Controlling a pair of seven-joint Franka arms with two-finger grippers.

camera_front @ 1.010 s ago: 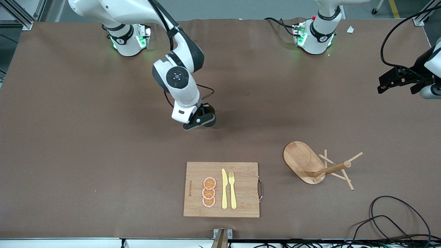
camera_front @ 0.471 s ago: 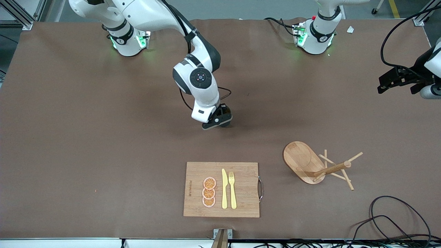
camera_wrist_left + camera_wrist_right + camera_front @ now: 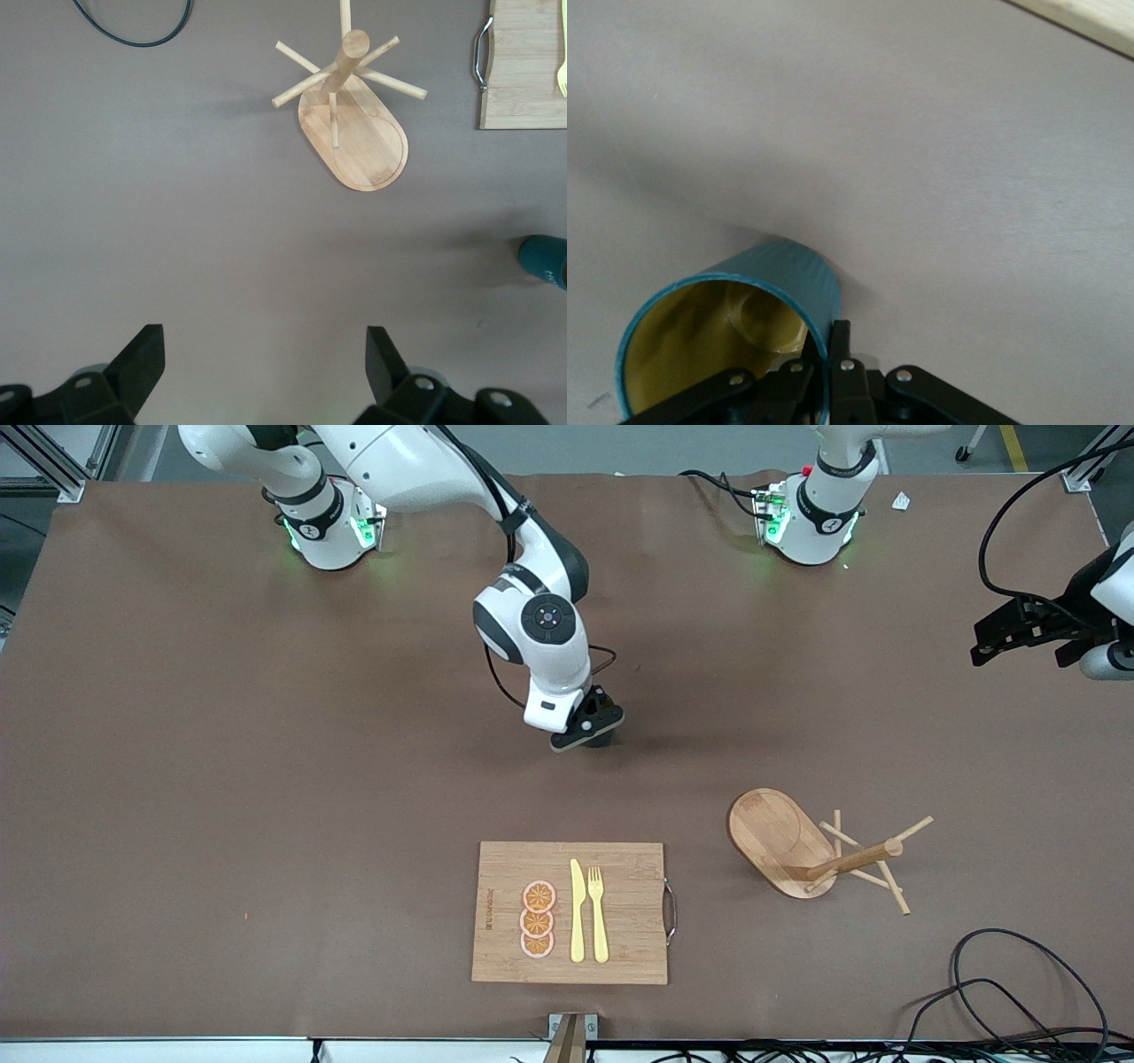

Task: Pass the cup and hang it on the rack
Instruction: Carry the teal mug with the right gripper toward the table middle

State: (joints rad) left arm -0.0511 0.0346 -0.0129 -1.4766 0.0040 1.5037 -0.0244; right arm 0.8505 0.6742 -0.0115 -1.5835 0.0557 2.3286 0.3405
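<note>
Right claw [image 3: 592, 732] low over mid-table, pinched tight; left claw [image 3: 266, 367] raised at table's edge, spread wide.

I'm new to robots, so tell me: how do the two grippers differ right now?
The right gripper is shut on the rim of the teal cup, over the middle of the table; the left gripper is open and holds nothing. The right arm reaches far out from its base, while the left gripper waits over its own end of the table, looking down on the wooden rack. Both have two dark fingers.
</note>
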